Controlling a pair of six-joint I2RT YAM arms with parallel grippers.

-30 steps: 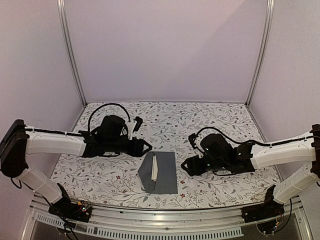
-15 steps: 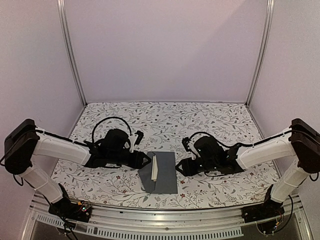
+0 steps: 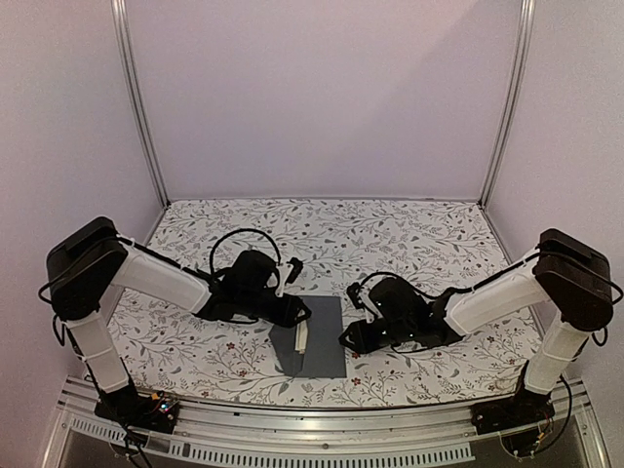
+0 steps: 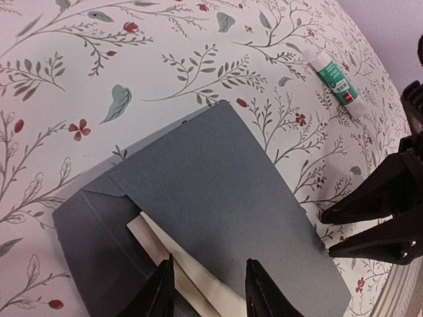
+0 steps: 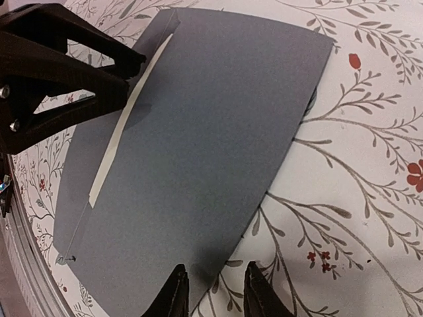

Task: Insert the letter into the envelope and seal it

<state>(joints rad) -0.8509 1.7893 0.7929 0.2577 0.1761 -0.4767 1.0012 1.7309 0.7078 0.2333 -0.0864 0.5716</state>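
One grey envelope (image 3: 322,343) lies on the floral table (image 3: 390,234), one tan letter (image 4: 201,284) peeking out; one teal tube (image 4: 337,79) has an unreadable label. Both the left jaws and right jaws stand narrowly parted.

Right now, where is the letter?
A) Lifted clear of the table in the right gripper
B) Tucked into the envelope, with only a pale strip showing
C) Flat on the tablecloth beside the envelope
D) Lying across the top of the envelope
B: only a thin pale strip of the letter shows at the opening; the grey envelope covers the rest.
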